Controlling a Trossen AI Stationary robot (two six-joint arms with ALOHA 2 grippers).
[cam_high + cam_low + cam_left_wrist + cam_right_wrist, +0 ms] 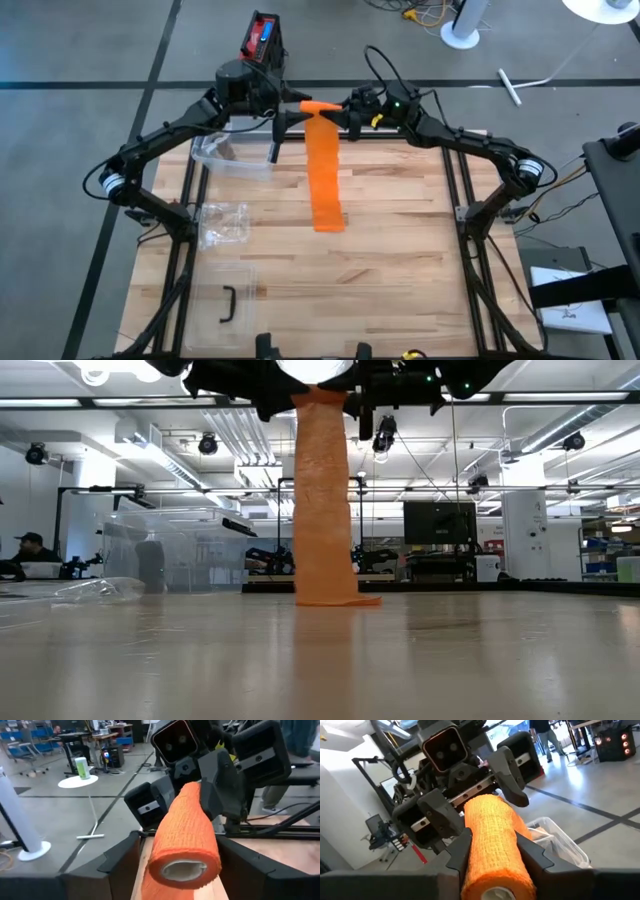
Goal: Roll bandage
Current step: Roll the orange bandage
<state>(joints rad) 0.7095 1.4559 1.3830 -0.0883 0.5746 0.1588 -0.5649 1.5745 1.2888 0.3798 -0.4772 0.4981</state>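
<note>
Orange bandage roll (186, 845), hollow core facing camera, between left fingers (117, 857) standing apart from it. Right gripper (207, 795) grips far end. Bench (280, 845) beneath; floor beyond.

One camera looks straight down on my table (400, 250); another sits level at its surface. Both wrist cameras face each other closely across the bandage roll (186, 840).

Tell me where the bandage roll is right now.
The orange bandage roll is held up at the table's far edge between the left gripper and right gripper, its tail hanging to the tabletop.
</note>
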